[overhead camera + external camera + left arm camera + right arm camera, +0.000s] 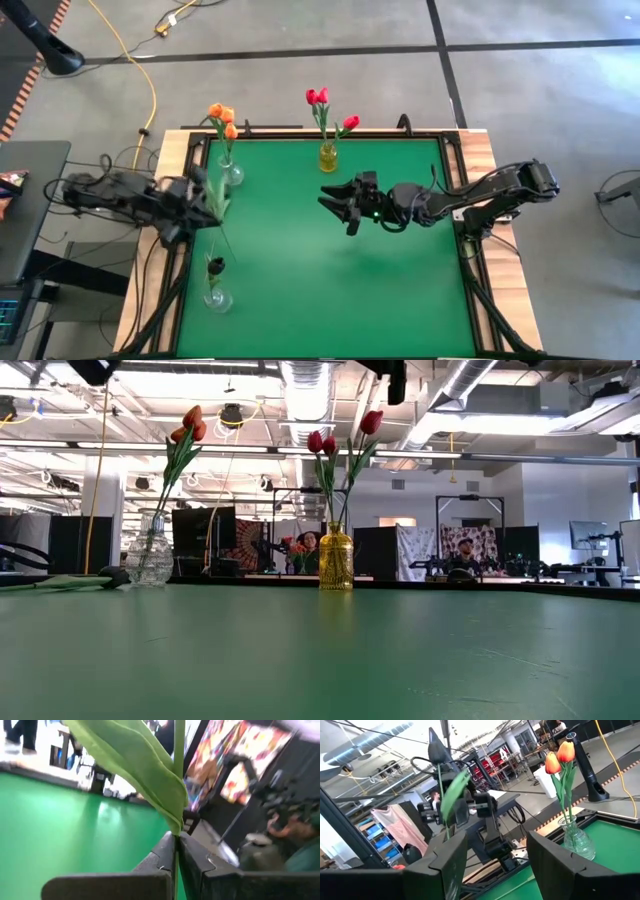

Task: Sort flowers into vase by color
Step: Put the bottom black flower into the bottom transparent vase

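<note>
Left gripper [212,197] at the table's [330,270] left edge, fingers [162,855] clamped tight on the green stem of a flower [150,775]; head of that flower cut off in the left wrist view, seen as a dark tip [436,742] only in the right wrist view. Stem and leaf barely traceable from above. Right gripper [340,205] hovering over mid-table, fingers [447,855] spread apart, gripping nothing. Orange tulips [222,117] standing in a clear vase [231,172] at the far left. Red tulips [325,105] upright in a yellow vase [327,157] at far centre. A second clear vase [217,297] near the front left with one dark bloom [215,266], out of sight in the low view. Whether the held stem touches the table: cannot tell.
</note>
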